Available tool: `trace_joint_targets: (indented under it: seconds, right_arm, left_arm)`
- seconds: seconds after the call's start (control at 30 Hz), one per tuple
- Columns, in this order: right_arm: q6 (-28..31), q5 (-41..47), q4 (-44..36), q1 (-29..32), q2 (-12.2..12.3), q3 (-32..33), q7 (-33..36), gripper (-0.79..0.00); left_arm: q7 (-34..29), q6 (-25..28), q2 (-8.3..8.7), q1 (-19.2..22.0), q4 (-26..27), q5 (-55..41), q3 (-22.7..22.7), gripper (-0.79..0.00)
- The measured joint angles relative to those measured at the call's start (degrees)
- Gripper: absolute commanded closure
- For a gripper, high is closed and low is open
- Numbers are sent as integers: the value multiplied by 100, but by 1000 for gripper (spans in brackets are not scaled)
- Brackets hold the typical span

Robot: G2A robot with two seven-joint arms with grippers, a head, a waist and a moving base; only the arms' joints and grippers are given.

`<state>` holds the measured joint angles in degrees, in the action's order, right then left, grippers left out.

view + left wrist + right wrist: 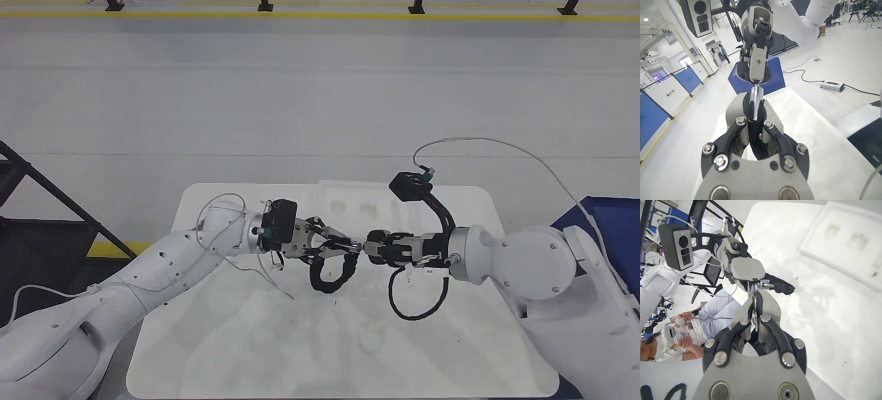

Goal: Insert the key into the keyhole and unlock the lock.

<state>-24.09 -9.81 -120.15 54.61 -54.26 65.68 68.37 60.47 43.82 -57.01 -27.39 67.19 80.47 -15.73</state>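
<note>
The right jaws are pinching the key (pixel 754 314) by its head, its blade meeting the end of the chrome lock cylinder (pixel 755 103), which the left jaws are clamping above the surface (pixel 250 340) (black cable (pixel 780 286) dangling). Keeping blade and cylinder in line while pushing, then twisting gently, is looking wisest.

This is a large open robotics lab or test hall, with a pale glossy floor (pixel 838 56) crossed at the far side by a yellow line (pixel 320 14). Blue barrier panels (pixel 688 78) fence off a bay, and office chairs (pixel 836 13) stand in the distance. A power unit (pixel 832 85) lies on the floor near the white work table (pixel 810 123).
</note>
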Motion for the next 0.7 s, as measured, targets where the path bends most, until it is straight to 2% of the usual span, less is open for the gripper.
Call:
trace_joint_targets:
  seconds: [0.43,0.5,0.53,0.7]
  right_arm:
    - [213,383,149,35,-4,0,-151,0]
    - [232,407,175,24,-4,-15,-147,-391]
    - [242,419,187,14,-4,-24,-147,-785]
    - [290,472,221,-12,0,8,-200,-785]
  left_arm:
    - [-79,79,36,-111,143,-210,-85,0]
    - [-87,87,40,-113,159,-210,-85,0]
    - [-93,93,43,-115,167,-215,-83,0]
    - [-147,149,42,-142,151,-336,-70,0]
